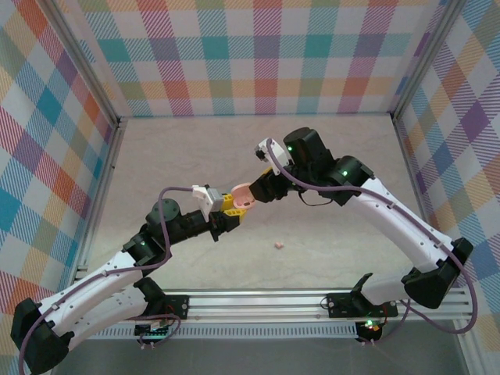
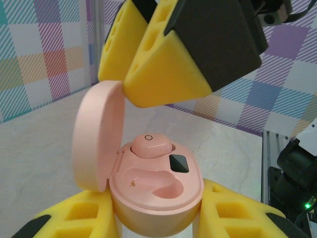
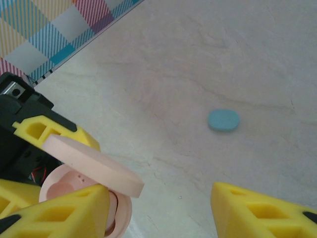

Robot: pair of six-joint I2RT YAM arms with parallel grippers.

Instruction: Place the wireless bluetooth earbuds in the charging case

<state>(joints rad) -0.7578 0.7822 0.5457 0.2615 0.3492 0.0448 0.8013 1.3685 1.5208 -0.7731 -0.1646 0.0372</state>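
My left pincer [image 2: 156, 218]: clamped on one open pink case [image 2: 163, 191].
My right pincer [image 3: 158, 213]: apart, empty, above it.
Earbud inside [image 2: 150, 145]: one, pink.
Loose earbud [image 1: 278, 245]: one, pink, toward the near edge of the table [image 1: 195, 156].
Blue oval [image 3: 223, 120]: one.

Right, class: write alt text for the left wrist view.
An open pink case, lid up on the left, is gripped in the left hand, one pink earbud seated at the back, the front slot empty. The right hand hangs close above.
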